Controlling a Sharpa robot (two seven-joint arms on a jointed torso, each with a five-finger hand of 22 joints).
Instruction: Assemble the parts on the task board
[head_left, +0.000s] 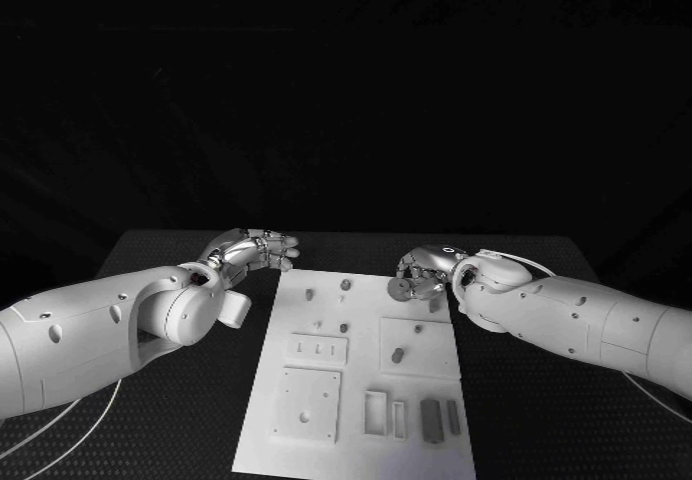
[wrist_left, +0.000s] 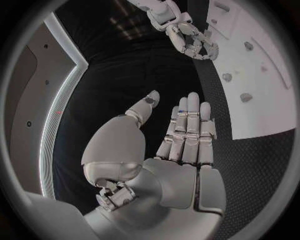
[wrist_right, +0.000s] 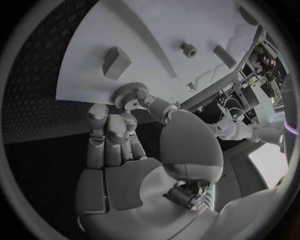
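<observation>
The task board (head_left: 361, 400), a flat white rectangular plate, lies lengthwise along the middle of the black textured bench (head_left: 534, 420) in the head view, with bare bench showing on both long sides and beyond its far edge. Grey parts stand on the board: small pegs near its far end, two pegs (head_left: 397, 355) on a raised square at mid-board, and two dark upright blocks (head_left: 430, 417) near its near right corner, beside two open slots. The left robot hand (head_left: 253, 250) hangs off the board's far left corner, over bare bench, fingers nearly straight with nothing in them. The right robot hand (head_left: 423, 275) is over the board's far right part, with a small round grey gear (head_left: 400, 289) at its fingertips.

In the left wrist view, the left robot hand (wrist_left: 181, 135) has its fingers straight and side by side with the thumb apart, empty, above the dark bench just beside the board's edge (wrist_left: 250, 115). Three small grey pegs stand on the board near that edge. The right robot hand (wrist_left: 194, 40) is beyond, over the board's far side.

In the right wrist view, the right robot hand (wrist_right: 125, 140) has the toothed gear (wrist_right: 127, 95) between thumb and a fingertip, right at the board's edge (wrist_right: 94, 92). On the board beyond the gear are one grey rectangular block (wrist_right: 115, 61), one short round peg (wrist_right: 188, 49) and one longer round peg (wrist_right: 224, 56).
</observation>
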